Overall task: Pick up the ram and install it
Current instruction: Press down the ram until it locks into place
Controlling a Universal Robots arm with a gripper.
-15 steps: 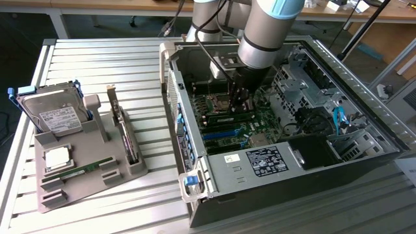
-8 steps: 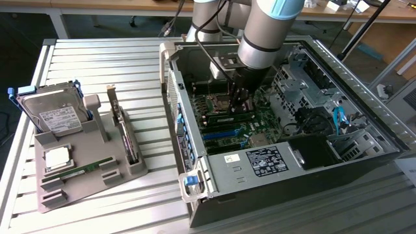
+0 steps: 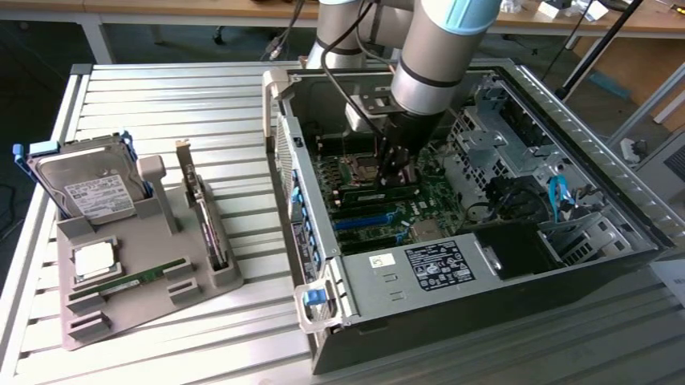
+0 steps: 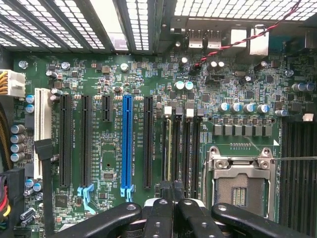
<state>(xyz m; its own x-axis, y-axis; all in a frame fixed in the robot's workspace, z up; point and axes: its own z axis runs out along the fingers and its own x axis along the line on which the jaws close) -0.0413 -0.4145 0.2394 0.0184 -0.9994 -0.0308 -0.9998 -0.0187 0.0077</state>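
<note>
Ram (image 3: 387, 193) stands upright in a slot on the motherboard (image 3: 428, 210), long axis toward exterior view's right.

- The arm (image 3: 434, 60) is seen entering at the top centre of the exterior view, its grey, blue-banded segment slanted down and toward the exterior view's left.
- The wrist is pointed steeply downward in the upper middle of that view.
- The gripper (image 3: 392, 172) is held just above the centre of the exterior view, fingers directed down.
- In the wrist view, the black fingers (image 4: 163, 218) are seen drawn tightly together, the gripper (image 4: 172, 194) being fully closed.
</note>
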